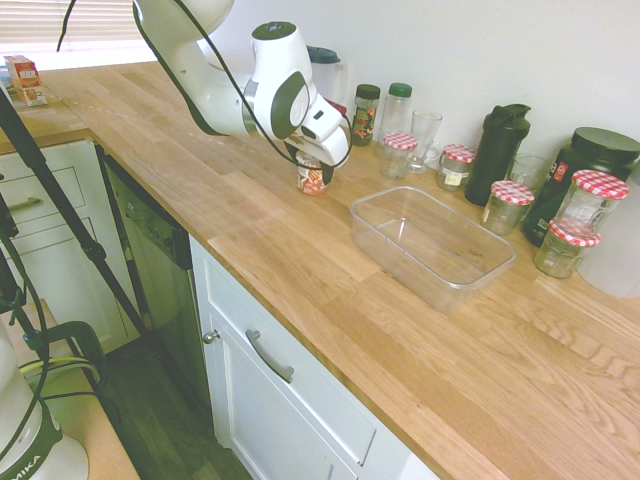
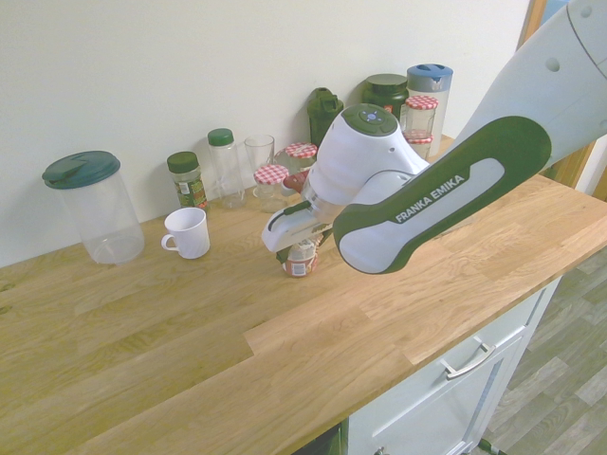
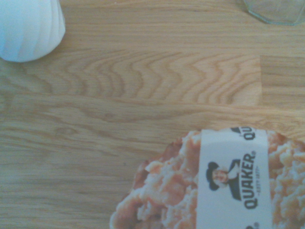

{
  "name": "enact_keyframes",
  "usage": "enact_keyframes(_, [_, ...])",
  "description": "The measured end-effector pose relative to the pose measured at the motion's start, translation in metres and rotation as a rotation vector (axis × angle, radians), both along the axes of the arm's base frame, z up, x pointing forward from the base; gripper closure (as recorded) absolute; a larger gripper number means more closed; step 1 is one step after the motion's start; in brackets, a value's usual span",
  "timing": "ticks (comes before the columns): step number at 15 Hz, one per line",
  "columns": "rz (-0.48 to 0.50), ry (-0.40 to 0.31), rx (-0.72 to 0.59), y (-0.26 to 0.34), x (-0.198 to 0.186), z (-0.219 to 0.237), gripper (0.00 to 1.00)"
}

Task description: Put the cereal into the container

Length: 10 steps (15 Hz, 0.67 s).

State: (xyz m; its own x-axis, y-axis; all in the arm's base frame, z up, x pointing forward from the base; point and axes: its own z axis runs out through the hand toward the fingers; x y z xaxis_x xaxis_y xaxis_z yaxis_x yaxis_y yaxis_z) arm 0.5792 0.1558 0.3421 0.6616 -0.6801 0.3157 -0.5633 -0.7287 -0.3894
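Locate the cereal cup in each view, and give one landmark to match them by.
First exterior view: upper middle, under the tool, cereal cup.
Second exterior view: centre, below the tool.
Wrist view: lower right, its Quaker-printed top filling the corner.
Shared landmark: the wooden countertop, in all three.

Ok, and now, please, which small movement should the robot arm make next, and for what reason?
Probably the pincer should close gently on the cereal cup: its jaws seem to be down around the upper part of the cup, which stands on the counter, while the clear container that must receive it holds nothing yet.
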Motion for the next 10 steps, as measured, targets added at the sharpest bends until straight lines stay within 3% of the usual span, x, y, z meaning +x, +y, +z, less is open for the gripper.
enact_keyframes(4, [-0.020,-0.039,0.004,-0.022,-0.004,0.015,1.00])
enact_keyframes(7, [-0.066,-0.148,0.049,-0.061,-0.016,0.085,1.00])
enact_keyframes(10, [-0.152,-0.230,0.051,-0.143,-0.044,0.141,1.00])
